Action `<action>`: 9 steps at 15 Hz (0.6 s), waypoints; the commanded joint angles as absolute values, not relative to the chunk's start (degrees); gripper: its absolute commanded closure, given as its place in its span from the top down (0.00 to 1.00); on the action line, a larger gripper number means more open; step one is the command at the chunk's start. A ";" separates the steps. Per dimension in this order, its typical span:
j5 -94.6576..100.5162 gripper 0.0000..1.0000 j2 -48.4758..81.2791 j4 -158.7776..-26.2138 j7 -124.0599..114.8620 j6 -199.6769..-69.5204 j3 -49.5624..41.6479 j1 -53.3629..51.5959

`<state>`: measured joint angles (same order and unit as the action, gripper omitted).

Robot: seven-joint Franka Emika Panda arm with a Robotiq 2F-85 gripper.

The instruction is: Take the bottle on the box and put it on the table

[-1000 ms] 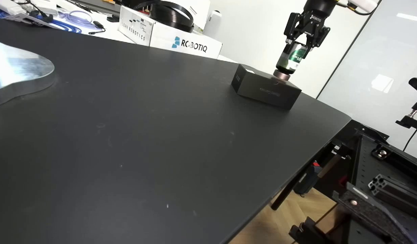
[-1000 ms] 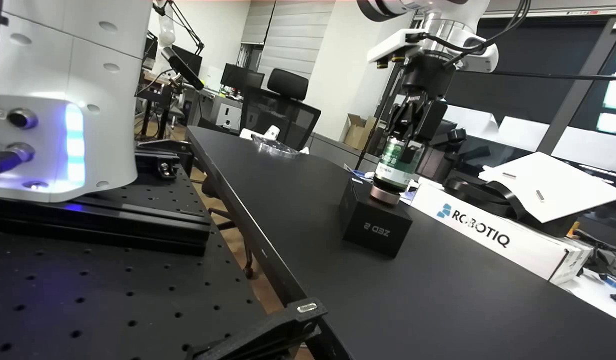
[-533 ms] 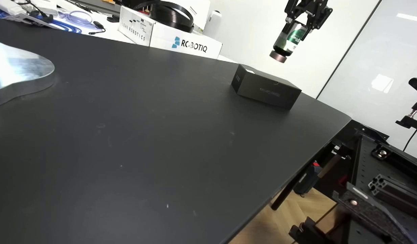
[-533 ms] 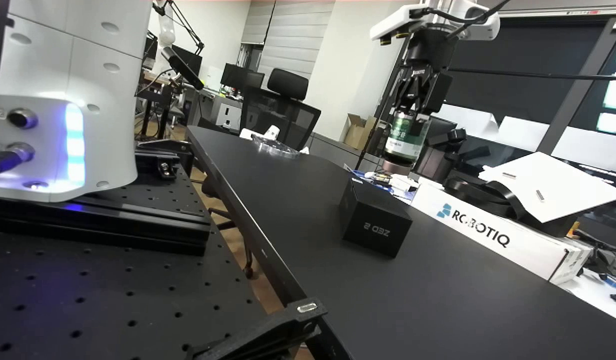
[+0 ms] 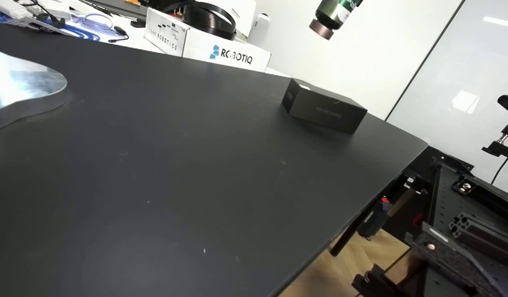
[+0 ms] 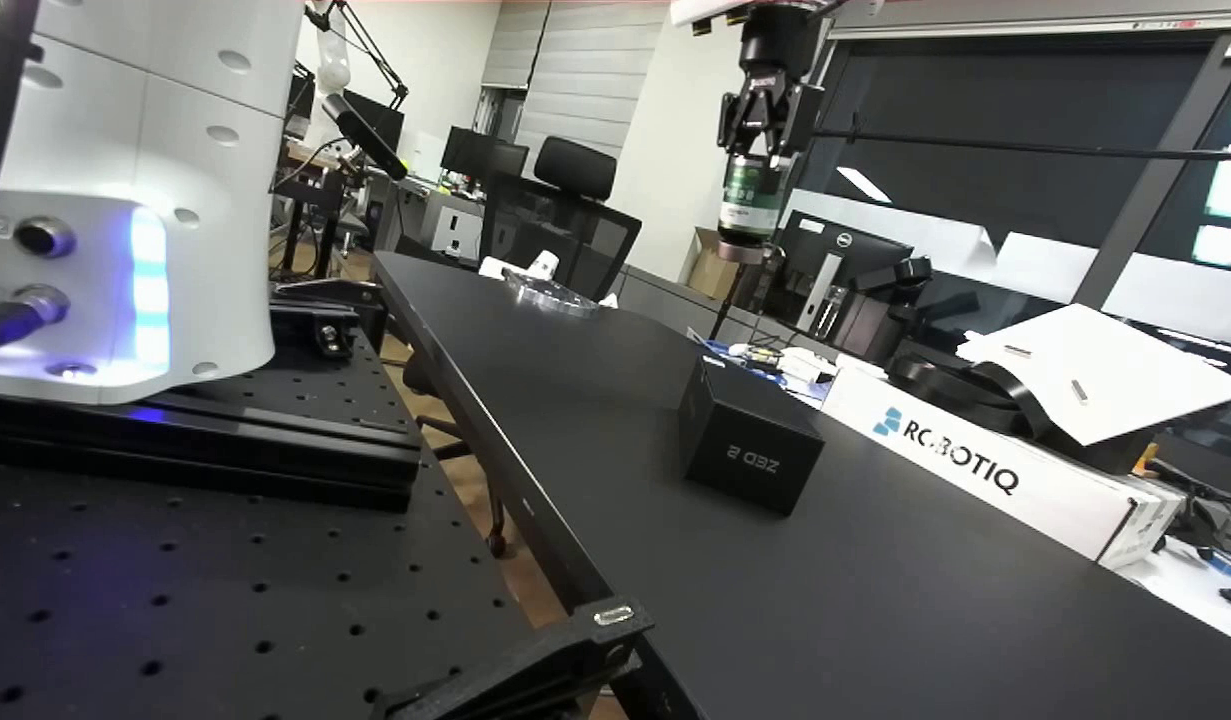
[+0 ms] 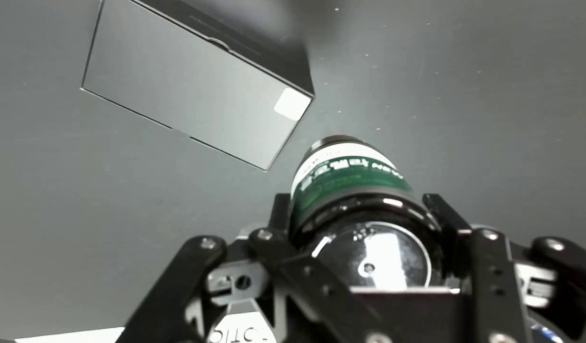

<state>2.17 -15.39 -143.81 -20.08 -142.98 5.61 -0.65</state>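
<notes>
The bottle [image 6: 748,205], dark with a green and white label, is held upside down with its copper-coloured cap at the bottom. My gripper [image 6: 760,165] is shut on its upper part, and the bottle hangs in the air, well above the table [image 6: 875,580]. In an exterior view only the bottle's lower part [image 5: 334,14] shows at the top edge, and the gripper is cut off. In the wrist view the bottle [image 7: 352,176] sits between both fingers. The black box [image 5: 326,109] stands on the table with nothing on it; in the wrist view it [image 7: 193,85] lies up and left of the bottle.
A white box with blue lettering [image 5: 227,51] stands along the table's back side, with cables [image 5: 88,27] beside it. A shiny flat object [image 5: 22,86] lies at the table's far end. The robot base [image 6: 125,200] stands beside the table's long edge.
The bottle, standing on the black box one second ago, has been lifted clear in my gripper. It has risen and moved sideways from above the box. The box has not moved.
</notes>
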 commanded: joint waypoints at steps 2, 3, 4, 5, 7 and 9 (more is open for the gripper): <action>0.45 0.44 -19.03 -143.23 -19.80 -141.65 10.92 -5.86; -0.24 0.44 -19.27 -143.02 -19.42 -141.44 11.89 -7.10; -1.45 0.44 -19.47 -142.94 -18.10 -140.63 12.64 -8.80; -2.49 0.44 -19.67 -143.22 -16.59 -140.08 13.19 -10.42; -3.70 0.44 -19.93 -144.36 -14.36 -139.58 14.56 -13.07; -3.68 0.44 -19.61 -145.64 -13.18 -140.29 15.92 -14.85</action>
